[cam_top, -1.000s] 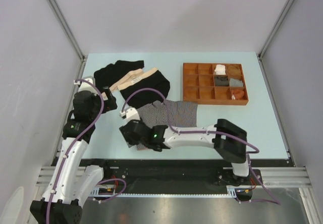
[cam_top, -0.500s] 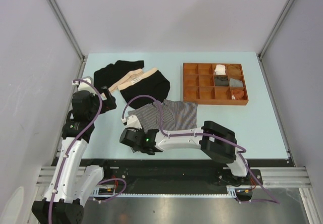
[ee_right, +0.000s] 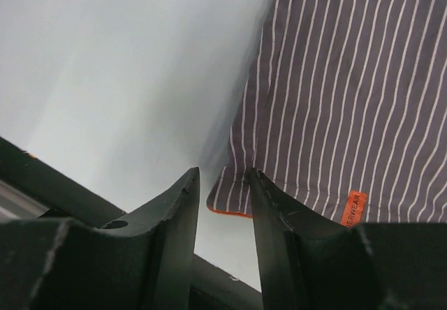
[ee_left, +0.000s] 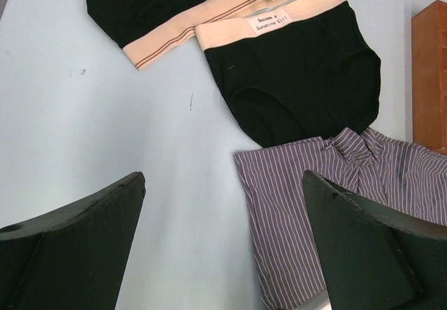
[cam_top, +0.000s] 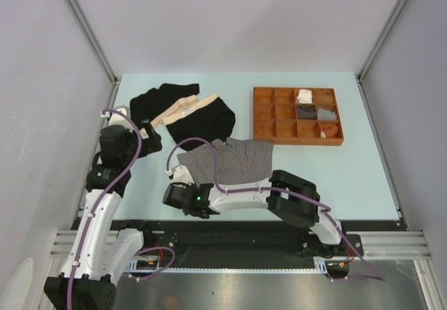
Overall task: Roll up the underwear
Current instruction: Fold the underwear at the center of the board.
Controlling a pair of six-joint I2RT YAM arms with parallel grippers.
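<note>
The grey pin-striped boxer (cam_top: 230, 160) lies flat at the table's middle front, its small orange tag (ee_right: 353, 207) near the hem. My right gripper (cam_top: 176, 195) is low at its near left corner. In the right wrist view that corner sits between the narrowed jaws of the right gripper (ee_right: 223, 174), with a gap still showing beside the left finger (ee_right: 174, 219). Two black briefs with beige waistbands (cam_top: 162, 99) (cam_top: 206, 119) lie at the back left. My left gripper (ee_left: 222, 177) hovers wide open over bare table, left of the boxer (ee_left: 328, 205).
A brown compartmented tray (cam_top: 298, 138) holding a few small rolled cloths stands at the back right; its corner (ee_left: 429, 79) shows in the left wrist view. The table's near edge and black rail run just on the near side of my right gripper.
My right gripper has drawn back toward the near edge to the boxer's corner and its jaws have narrowed. The boxer shows more fully. The left arm has hardly moved.
</note>
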